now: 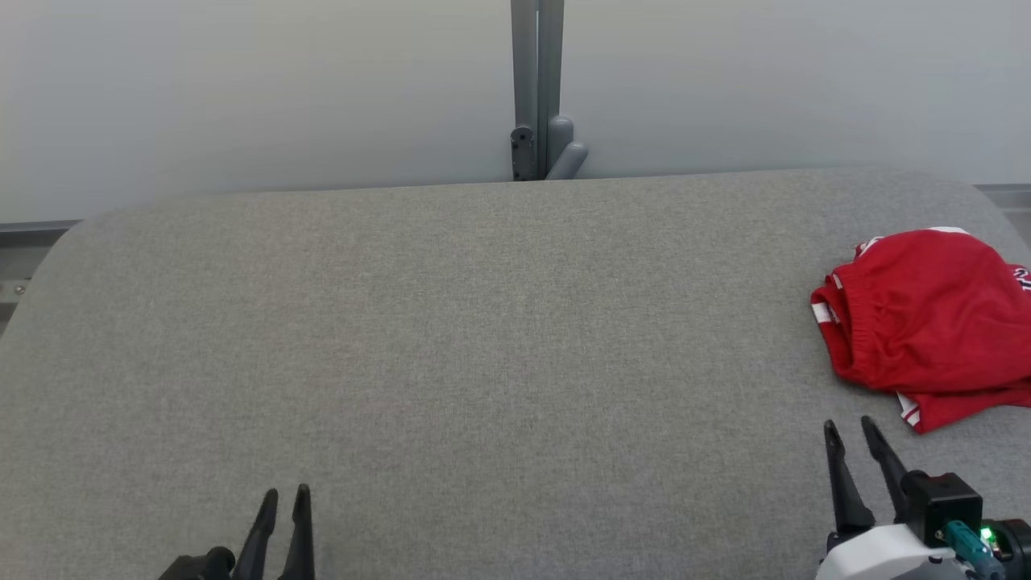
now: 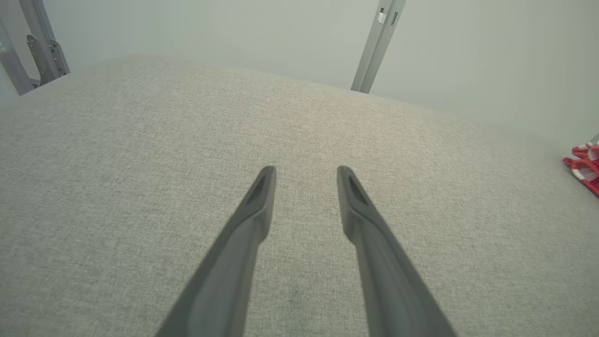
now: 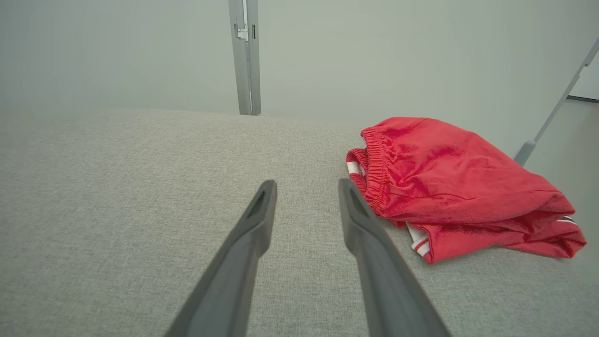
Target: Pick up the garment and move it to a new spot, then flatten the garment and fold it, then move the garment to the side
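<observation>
Red shorts (image 1: 926, 322) lie loosely doubled at the table's (image 1: 483, 338) right side, dumped or finished alike; both jaws stand apart, empty.

Head camera looking down across the bench (image 1: 483, 338), wrist cameras low along the left tool (image 2: 306, 169) and the right tool (image 3: 306, 182), close above the bench, all three sharing the garment (image 1: 926, 322).

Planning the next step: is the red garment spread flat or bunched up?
Bunched up, not spread: the red garment lies doubled over in rumpled layers, a striped hem poking out underneath.
</observation>
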